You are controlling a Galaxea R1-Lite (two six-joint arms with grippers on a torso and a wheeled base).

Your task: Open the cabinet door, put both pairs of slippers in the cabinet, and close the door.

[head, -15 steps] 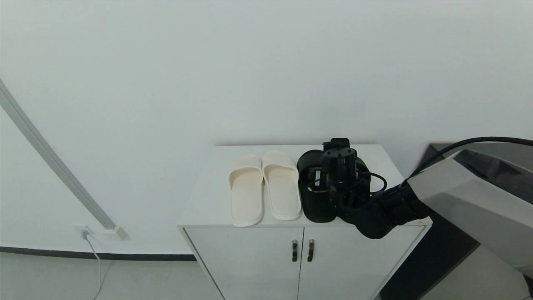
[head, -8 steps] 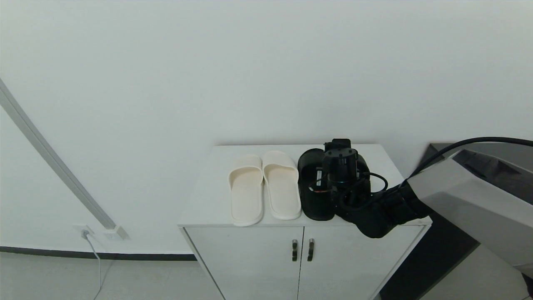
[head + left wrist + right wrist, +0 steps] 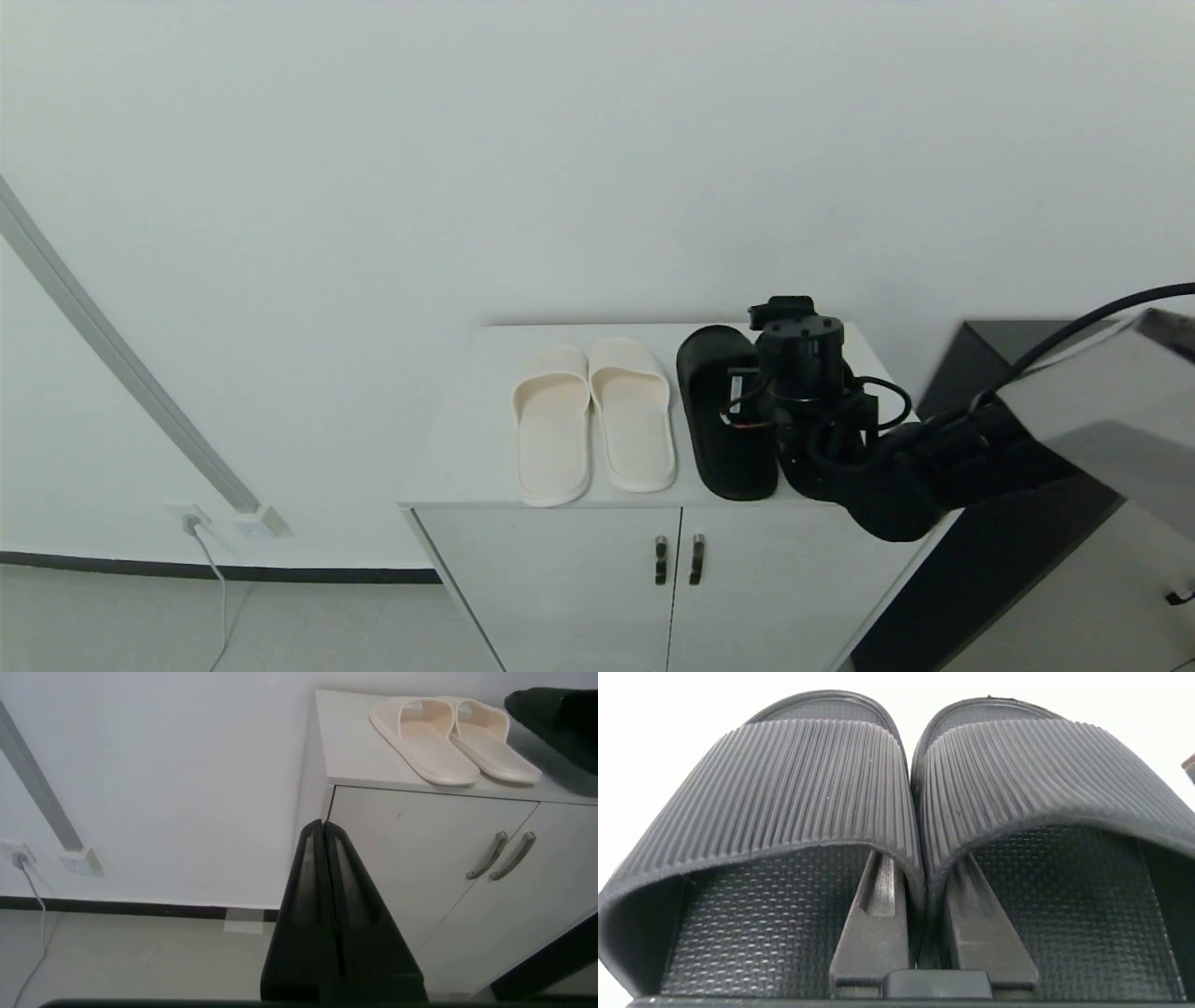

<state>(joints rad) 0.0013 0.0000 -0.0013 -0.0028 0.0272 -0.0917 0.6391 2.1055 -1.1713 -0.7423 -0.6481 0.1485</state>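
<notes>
A pair of black slippers [image 3: 803, 793] is held side by side just above the white cabinet's top [image 3: 467, 448], at its right end. My right gripper [image 3: 922, 863] has one finger inside each slipper and is shut on their two touching inner walls. From the head view the left black slipper [image 3: 728, 425] shows, and my right wrist [image 3: 801, 373] covers the other. A pair of white slippers [image 3: 593, 420] lies to their left. Both cabinet doors [image 3: 560, 597] are shut, with their handles [image 3: 678, 560] at the middle. My left gripper [image 3: 325, 905] is shut on nothing, low in front of the cabinet's left corner.
The cabinet stands against a white wall. A dark unit [image 3: 990, 560] stands close on its right. A wall socket with a cable [image 3: 191, 523] and a slanted trunking strip [image 3: 121, 359] are at the left, above open floor [image 3: 140, 625].
My right arm has shifted to the right, and the black slippers have been lifted and carried with it, widening the gap to the white pair. The white slippers and the doors are unchanged.
</notes>
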